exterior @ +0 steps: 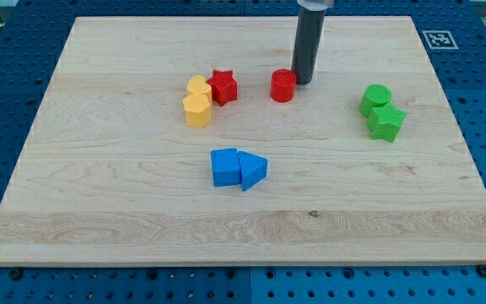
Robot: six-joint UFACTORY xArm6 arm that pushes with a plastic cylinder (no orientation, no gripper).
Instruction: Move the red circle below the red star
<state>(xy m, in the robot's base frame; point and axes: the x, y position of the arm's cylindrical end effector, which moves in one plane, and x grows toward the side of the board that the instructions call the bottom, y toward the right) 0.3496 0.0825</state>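
The red circle [283, 85] lies on the wooden board [99, 186], right of centre near the view's top. The red star [223, 86] lies to its left, at about the same height, with a gap between them. My tip [302, 82] stands at the red circle's right edge, touching or almost touching it. The dark rod rises from there out of the view's top.
Two yellow blocks [197, 102] sit against the red star's left side. A blue cube [224, 166] and a blue triangle [253, 170] lie together below the centre. A green circle [376, 98] and a green star-like block [386, 122] lie at the view's right.
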